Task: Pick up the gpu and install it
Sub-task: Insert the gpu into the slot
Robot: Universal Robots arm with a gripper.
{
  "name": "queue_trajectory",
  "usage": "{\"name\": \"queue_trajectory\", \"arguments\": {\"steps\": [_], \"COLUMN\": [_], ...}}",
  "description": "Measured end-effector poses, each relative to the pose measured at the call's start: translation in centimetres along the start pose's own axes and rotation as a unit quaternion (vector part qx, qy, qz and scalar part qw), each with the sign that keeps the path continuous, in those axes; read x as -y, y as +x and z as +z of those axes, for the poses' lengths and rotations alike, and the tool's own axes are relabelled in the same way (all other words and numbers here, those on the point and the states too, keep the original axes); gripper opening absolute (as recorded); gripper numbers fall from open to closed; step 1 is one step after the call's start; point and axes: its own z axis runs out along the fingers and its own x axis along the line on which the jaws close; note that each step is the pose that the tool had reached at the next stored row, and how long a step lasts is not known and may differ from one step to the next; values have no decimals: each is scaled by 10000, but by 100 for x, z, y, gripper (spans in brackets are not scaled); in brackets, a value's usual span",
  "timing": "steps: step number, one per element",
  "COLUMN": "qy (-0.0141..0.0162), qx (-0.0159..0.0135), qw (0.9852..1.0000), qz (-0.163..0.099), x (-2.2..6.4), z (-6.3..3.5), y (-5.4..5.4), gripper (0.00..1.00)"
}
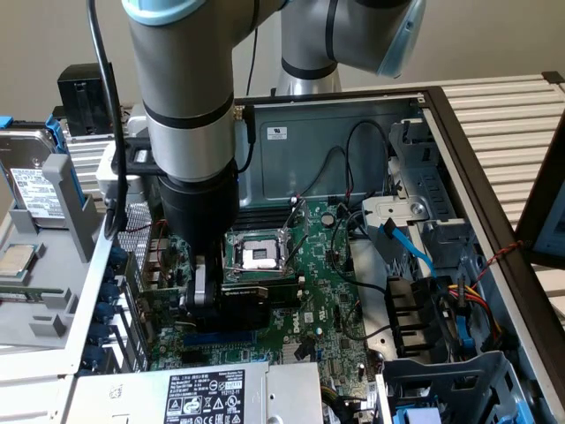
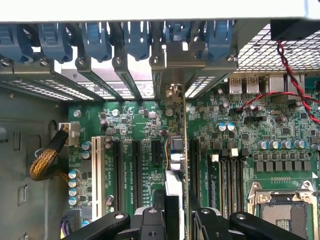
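Wrist view: the gpu (image 2: 185, 140) is seen on its edge, gripped between the fingers of the tool (image 2: 175, 222), which is closed on it. It is held low over the slots of the big green motherboard (image 2: 240, 150), inside the open computer case (image 1: 353, 132).

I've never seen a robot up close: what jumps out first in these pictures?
A big grey robot arm reaches down into an open computer case, on the exterior view's left side. Its gripper is clamped on the gpu, a small card with a black block, held over the green motherboard. In the wrist view, a row of blue latches lines the case wall.
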Motion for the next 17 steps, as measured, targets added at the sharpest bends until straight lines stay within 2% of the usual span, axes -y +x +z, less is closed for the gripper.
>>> {"name": "queue_trajectory", "arguments": {"steps": [17], "qy": [0], "qx": [0], "qw": [10000], "qz": [0], "x": [-2], "z": [14], "y": [1], "gripper": [28]}}
